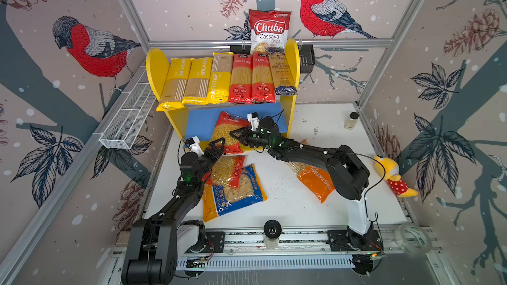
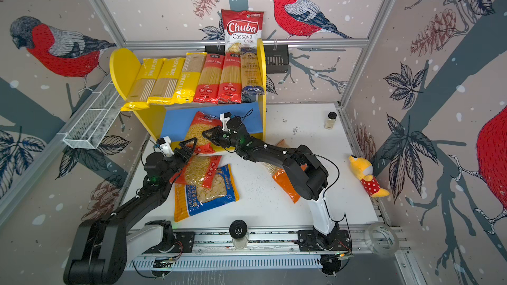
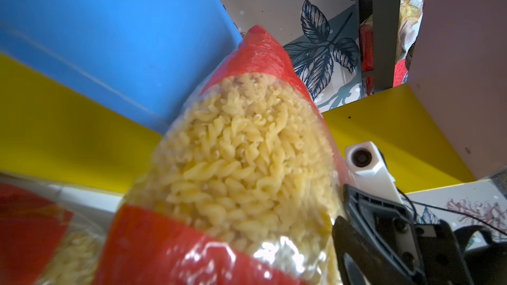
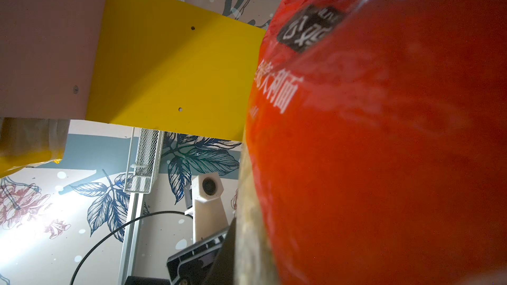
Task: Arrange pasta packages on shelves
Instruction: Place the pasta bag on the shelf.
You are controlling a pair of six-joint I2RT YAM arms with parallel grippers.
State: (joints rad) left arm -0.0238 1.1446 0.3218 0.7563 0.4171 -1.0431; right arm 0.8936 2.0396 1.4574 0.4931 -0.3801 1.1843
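The shelves (image 1: 157, 64) stand at the table's (image 1: 288, 209) 12 o'clock. Six long spaghetti packs (image 1: 241, 78) lie side by side across the upper board, so we judge the squarer bags belong below.

From the left, the left arm (image 1: 189, 185) reaches toward 1 o'clock. The left jaws stand apart at the near-left corner of the red fusilli bag (image 1: 223, 130), seemingly to steady it rather than grip it. We cannot tell whether they touch it.

That bag leans on the lower blue board (image 1: 203, 122) with its bottom edge overhanging the front lip, so we judge it only half home. At its 3 o'clock edge the right jaws look clamped on the plastic, probably to push it deeper.

Toward 6 o'clock another red bag (image 1: 227, 171) overlaps a blue-yellow bag (image 1: 236, 198) on the table. At 4 o'clock an orange bag (image 1: 315, 185) lies partly under the right arm (image 1: 301, 149).
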